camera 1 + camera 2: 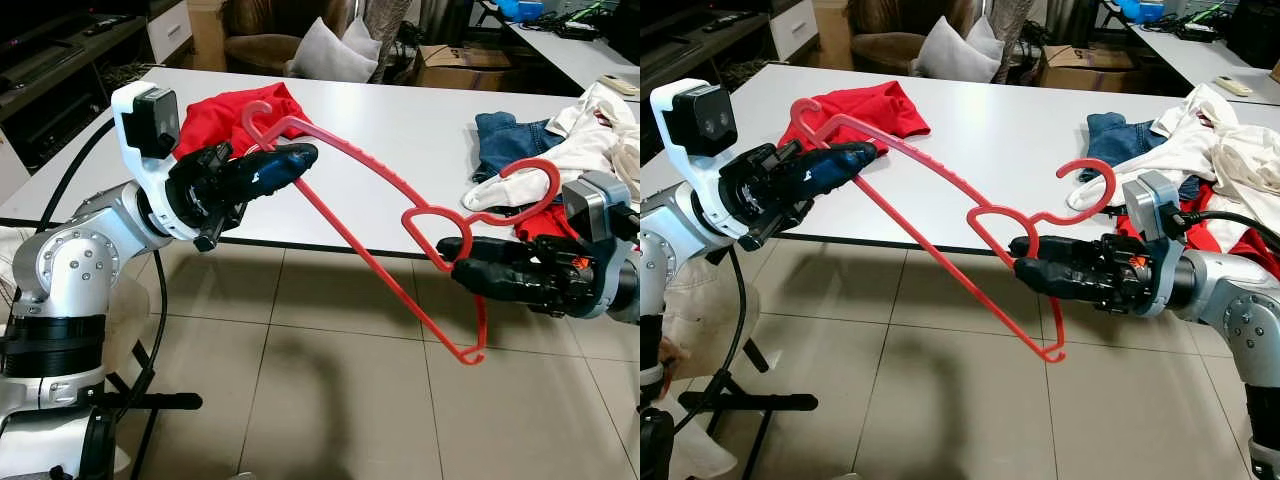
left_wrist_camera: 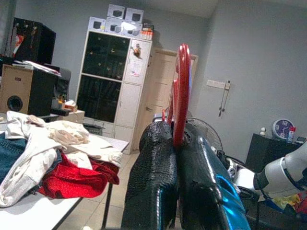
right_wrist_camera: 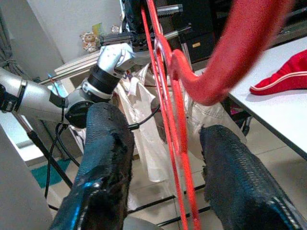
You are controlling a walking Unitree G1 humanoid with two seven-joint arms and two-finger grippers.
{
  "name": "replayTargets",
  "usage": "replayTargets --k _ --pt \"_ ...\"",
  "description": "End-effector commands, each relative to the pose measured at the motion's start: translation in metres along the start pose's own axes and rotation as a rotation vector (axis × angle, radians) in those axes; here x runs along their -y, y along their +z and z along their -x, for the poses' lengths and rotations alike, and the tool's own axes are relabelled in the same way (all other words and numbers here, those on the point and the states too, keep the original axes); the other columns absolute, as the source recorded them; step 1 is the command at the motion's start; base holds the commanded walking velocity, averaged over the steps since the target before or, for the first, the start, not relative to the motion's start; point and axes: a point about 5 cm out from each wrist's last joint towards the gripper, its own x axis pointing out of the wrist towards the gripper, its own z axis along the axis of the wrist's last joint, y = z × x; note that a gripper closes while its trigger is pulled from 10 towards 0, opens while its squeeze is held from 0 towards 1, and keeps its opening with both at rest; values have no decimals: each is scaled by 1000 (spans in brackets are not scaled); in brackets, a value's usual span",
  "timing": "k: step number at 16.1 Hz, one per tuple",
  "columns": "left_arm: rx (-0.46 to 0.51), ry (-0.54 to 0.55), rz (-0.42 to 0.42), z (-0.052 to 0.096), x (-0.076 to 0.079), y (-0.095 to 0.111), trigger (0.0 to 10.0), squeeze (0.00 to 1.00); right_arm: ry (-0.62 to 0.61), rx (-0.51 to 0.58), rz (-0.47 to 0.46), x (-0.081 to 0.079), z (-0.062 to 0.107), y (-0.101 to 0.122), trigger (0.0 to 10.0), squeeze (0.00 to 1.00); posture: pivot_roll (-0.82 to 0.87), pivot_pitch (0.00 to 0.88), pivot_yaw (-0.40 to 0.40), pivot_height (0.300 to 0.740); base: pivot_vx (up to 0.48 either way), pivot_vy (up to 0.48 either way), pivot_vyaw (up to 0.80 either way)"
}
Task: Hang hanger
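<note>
Item, as we record it: one red plastic hanger [image 1: 390, 190], held in the air in front of the white counter [image 1: 400, 130], slanting from near the counter's front left corner down over the tiled floor [image 1: 330, 400] beyond its front edge. Our left claw [image 1: 300, 157] has its two black fingers [image 2: 158, 167] pressed together on one end of the hanger's frame, the red bar running up between them in the left wrist view. Our right claw [image 1: 1025, 258] sits at the hanger's neck below the curved hook [image 1: 1095, 185]; its fingers [image 3: 108, 153] stand apart, the thin red bars passing through the gap between them, and we cannot tell whether either finger touches the plastic. On the counter we list: a red garment [image 1: 865, 108] near the left edge, behind the left claw; toward the right edge a folded piece of blue denim [image 1: 1120, 135], a heap of white cloth [image 1: 1220, 140] partly over it, and more red cloth [image 1: 1230, 235] at the front right, behind the right arm. Beyond the far edge stand a grey cushion [image 1: 330, 55] and a cardboard box [image 1: 455, 60].
</note>
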Motion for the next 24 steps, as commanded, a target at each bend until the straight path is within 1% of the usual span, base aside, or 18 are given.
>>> replayTargets --k 1,7,15,19,20,21,22,23,24 --pt "-6 -28 -34 -4 3 7 0 0 6 -3 26 0 0 7 0 0 -178 0 -6 740 0 0 0" --pt "15 -45 -36 -7 4 11 0 0 -7 -36 33 1 -2 4 0 0 -183 0 0 740 0 0 0" --pt "40 -54 -35 -12 4 12 0 0 -3 -39 39 2 -1 6 0 0 -185 0 -6 740 0 0 0" --pt "50 -42 -38 -10 3 13 0 0 0 -35 40 1 -1 7 0 0 -189 0 -6 740 0 0 0" --pt "59 -10 -34 -9 0 13 10000 0 -2 -30 43 -1 0 8 0 0 -194 0 -6 740 0 0 0" --pt "70 27 -29 -6 -4 12 10000 373 -4 -22 47 -3 2 9 0 0 -197 0 -6 740 0 0 0" --pt "81 50 -27 -3 -7 11 10000 1000 -5 -16 50 -4 2 10 0 0 -197 0 -7 740 0 0 0" --pt "87 59 -21 -2 -8 10 10000 1000 -6 -13 51 -4 3 11 0 0 -197 0 -7 740 0 0 0" --pt "104 100 -14 4 -13 8 10000 1000 -8 -5 55 -6 4 11 0 0 -198 0 -6 740 0 0 0"
